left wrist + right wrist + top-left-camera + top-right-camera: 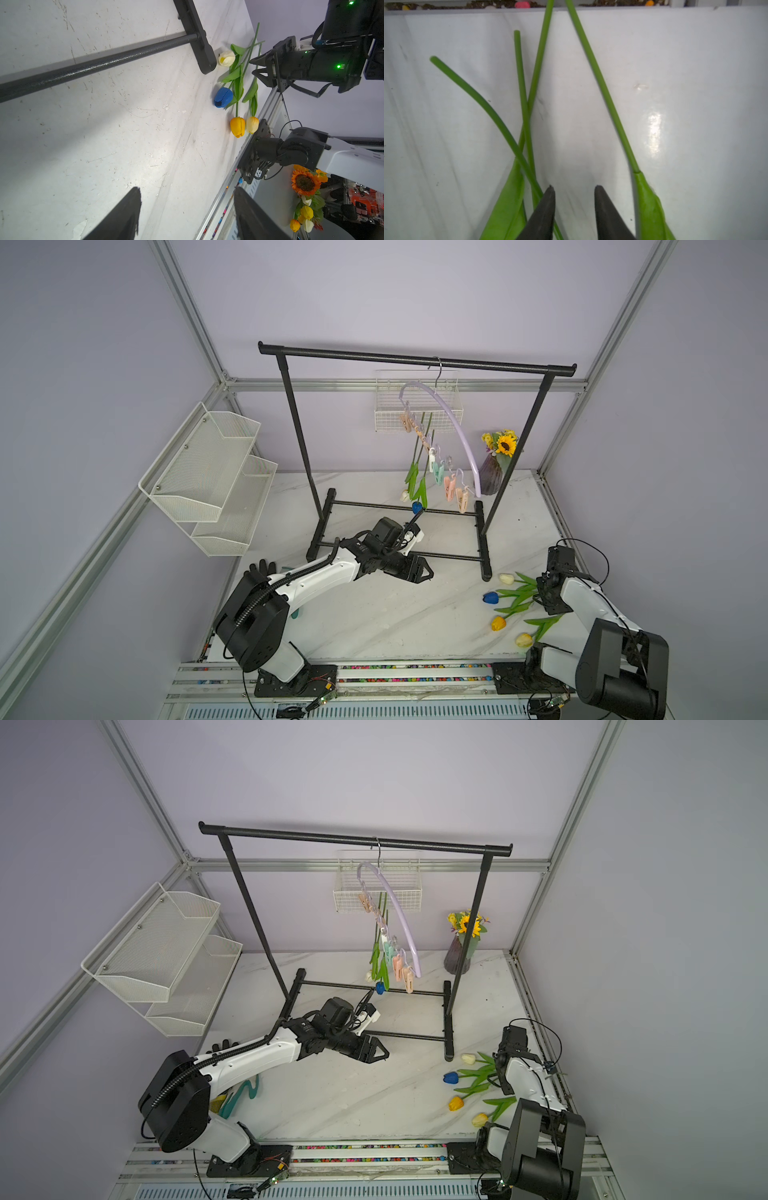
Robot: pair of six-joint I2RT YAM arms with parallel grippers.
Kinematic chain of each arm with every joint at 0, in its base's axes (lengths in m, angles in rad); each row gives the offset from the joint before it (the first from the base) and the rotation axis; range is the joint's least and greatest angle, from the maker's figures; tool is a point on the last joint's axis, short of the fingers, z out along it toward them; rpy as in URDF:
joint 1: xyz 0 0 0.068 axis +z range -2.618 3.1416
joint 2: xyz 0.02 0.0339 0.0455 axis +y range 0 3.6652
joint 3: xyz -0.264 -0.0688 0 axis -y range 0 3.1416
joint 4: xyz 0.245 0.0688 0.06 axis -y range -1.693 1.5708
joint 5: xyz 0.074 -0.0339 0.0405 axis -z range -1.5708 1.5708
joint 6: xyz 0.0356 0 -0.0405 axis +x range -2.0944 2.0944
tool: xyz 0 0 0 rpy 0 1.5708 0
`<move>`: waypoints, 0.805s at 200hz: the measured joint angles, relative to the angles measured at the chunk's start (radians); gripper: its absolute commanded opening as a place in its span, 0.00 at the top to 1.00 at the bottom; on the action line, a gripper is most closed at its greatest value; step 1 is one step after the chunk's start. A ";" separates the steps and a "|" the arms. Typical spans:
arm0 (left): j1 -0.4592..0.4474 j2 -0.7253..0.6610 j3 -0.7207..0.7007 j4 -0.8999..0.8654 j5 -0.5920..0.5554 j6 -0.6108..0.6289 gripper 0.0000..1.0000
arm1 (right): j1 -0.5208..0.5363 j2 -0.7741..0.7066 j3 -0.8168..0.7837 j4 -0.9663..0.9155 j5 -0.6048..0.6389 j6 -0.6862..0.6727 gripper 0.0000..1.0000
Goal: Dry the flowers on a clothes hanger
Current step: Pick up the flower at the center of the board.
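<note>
- Step in hand, by the look of it: fetching the next of the flowers [515, 599] off the tabletop [374, 614]. Only a few pinned up so far, so roughly the first third of the job.
- Hooked on the black garment rack [415, 358] and tilted steeply: the clothes hanger [446, 410]. At least two tulips pinned by the stem ends near its upper end, heads down, one white and one blue. Lower clothespins [451, 489] empty.
- Lying on the tabletop beside the right arm: four loose tulips with white, blue, orange and pale yellow heads. Stems fanned out towards the right edge, three of them crossing.
- Low over those stems: right gripper [574, 188], fingers [546, 209] partly apart. Only bare tabletop between the tips, one stem running just beside a fingertip, nothing gripped.
- Hovering above the tabletop near the rack's foot: left gripper [186, 189], fingers wide and empty.
- Next move, as judged: shift sideways to straddle a single stem clear of the crossing point, close, lift, and carry the stem end up to a free pin. Probably work for the left gripper there, squeezing that pin open.
- Worth guarding against: pinching two crossed stems at once, or dragging a neighbour along.
</note>
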 measured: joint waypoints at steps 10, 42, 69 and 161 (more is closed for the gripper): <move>0.000 0.001 0.000 0.000 0.000 0.000 0.30 | 0.000 -0.014 0.000 0.007 -0.004 -0.007 0.62; -0.002 0.016 0.011 -0.002 -0.002 -0.002 0.30 | 0.000 -0.037 0.000 0.016 -0.019 -0.021 0.61; -0.003 0.021 0.017 -0.002 -0.003 -0.007 0.31 | 0.000 -0.021 0.000 0.023 -0.024 -0.028 0.60; -0.020 0.033 0.017 -0.004 -0.010 -0.017 0.32 | -0.001 0.070 0.003 0.069 -0.028 -0.052 0.78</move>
